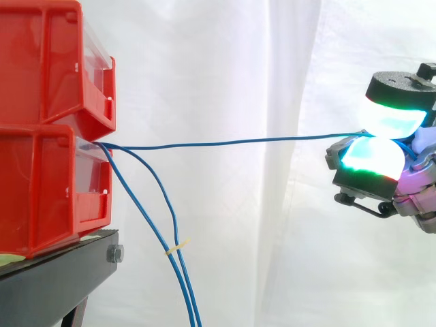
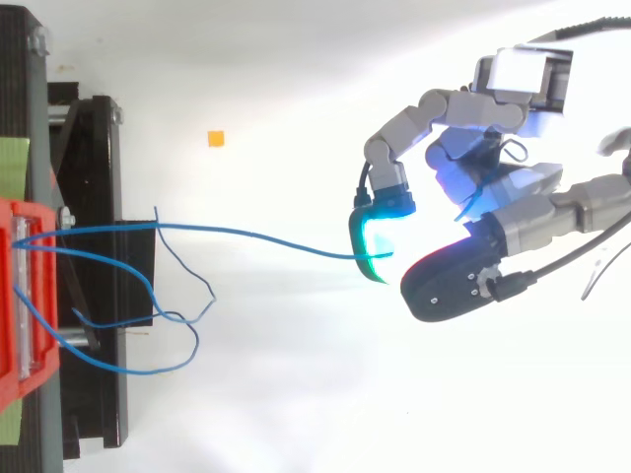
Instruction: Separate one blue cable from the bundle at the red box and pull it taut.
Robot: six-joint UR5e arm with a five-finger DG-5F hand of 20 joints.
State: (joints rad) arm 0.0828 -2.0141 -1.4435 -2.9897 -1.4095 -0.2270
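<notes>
White curtain as backdrop in the side view, bright white ground beneath in the top view. At the left, two red bins stacked, upper bin (image 1: pixel 54 61) over lower bin (image 1: pixel 48 191), resting on a black stand (image 1: pixel 61 272) with a bolt head (image 1: pixel 114 254) at its right end. Seen from above, a strip of green tape (image 2: pixel 12 163) at the stand's left edge, and a small orange square (image 2: pixel 215 138) lying on the white ground to the right of the stand. Blue cables emerging from the gap between the two bins at their right front corner. Among them, loose cables (image 1: pixel 171 214) dropping down and rightward, bound by a yellow tie (image 1: pixel 178 246) partway down; from above, spread in slack loops over and just beside the stand. Apart from these, one blue cable (image 1: pixel 238 142), stretched rightward from the bins, nearly level and nearly straight with only a faint sag, well clear of the hanging ones along most of its run. At the right, the hand (image 1: pixel 371 160), clamped on the end of that cable. Cable pinched between two glowing fingertips (image 1: pixel 392 119), upper pad pressed against lower, both cyan-green. From above, the same two fingertips curled toward each other over the cable's end, other fingers folded back nearer the palm. Hand well apart from the bins.
</notes>
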